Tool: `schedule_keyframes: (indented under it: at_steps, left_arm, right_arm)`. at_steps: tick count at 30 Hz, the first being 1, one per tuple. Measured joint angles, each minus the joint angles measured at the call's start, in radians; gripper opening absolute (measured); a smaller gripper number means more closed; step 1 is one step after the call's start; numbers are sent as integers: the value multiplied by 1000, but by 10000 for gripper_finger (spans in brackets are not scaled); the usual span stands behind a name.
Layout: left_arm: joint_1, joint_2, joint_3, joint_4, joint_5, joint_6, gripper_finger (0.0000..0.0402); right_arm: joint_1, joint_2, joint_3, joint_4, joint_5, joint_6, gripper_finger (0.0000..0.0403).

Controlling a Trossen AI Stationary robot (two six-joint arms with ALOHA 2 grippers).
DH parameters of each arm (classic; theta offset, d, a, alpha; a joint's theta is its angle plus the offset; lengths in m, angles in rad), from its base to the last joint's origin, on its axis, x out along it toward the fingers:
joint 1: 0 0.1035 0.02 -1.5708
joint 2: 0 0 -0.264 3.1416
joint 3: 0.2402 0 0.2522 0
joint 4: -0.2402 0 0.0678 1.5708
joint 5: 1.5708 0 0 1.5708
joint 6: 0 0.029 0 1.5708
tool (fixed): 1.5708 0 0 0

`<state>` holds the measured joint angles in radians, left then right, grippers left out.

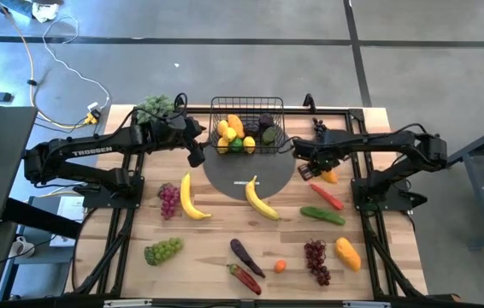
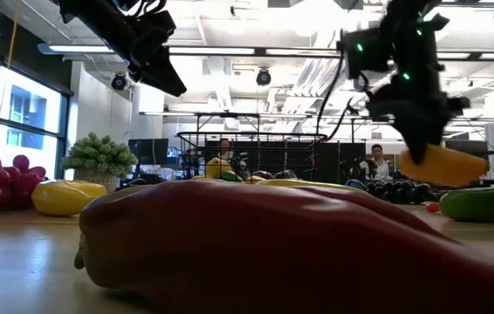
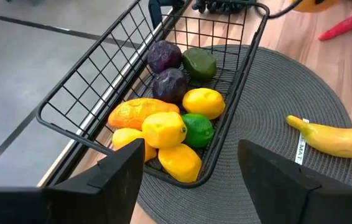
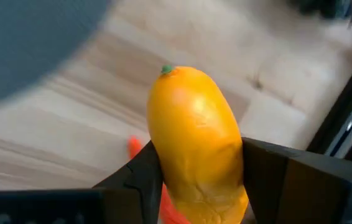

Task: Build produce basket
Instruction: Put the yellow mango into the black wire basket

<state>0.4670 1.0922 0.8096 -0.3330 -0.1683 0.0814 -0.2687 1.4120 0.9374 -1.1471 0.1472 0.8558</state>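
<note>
The black wire basket [image 1: 246, 127] stands on the far part of a grey round mat [image 1: 250, 175]. It holds lemons [image 3: 163, 129], an orange mango [image 3: 135, 112], a green lime, two purple fruits and an avocado [image 3: 199, 63]. My left gripper [image 3: 191, 180] hovers open just left of the basket. Just right of the mat, my right gripper [image 1: 321, 169] is shut on another orange mango [image 4: 198, 137]. Two bananas [image 1: 192, 198] [image 1: 261, 201], grapes [image 1: 168, 200], a red pepper [image 1: 327, 197] and a cucumber [image 1: 321, 215] lie on the table. My right gripper pinches the mango's two sides [image 4: 171, 171] between its two fingers [image 4: 269, 168], toward the end away from the stem. The fingers come from above, pointing down. The stem end [image 4: 166, 71] sticks out free. The mango [image 2: 443, 164] hangs clear of the table.
Green grapes [image 1: 163, 251], an eggplant [image 1: 246, 257], a red pepper [image 1: 244, 278], a small orange fruit [image 1: 280, 266], dark red grapes [image 1: 316, 259] and a mango [image 1: 347, 253] lie along the near side. A leafy bunch [image 1: 156, 106] sits at the far left corner.
</note>
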Motion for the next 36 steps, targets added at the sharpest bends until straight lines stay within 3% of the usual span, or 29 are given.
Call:
schedule_keyframes:
  at_steps: [8,17,30,36]
  left_arm:
    - [0,-40,-1,-1,-14,-2,248]
    - [0,-44,-1,-1,-24,-37,248]
    - [0,-44,-1,-1,-26,-210,248]
    - [0,-44,-1,-2,-26,-234,248]
  right_arm:
    - [-10,0,209,-14,132,-28,148]
    - [-92,0,360,50,195,-134,148]
    - [-187,12,374,631,165,-313,148]
    - [-216,79,374,857,164,-408,147]
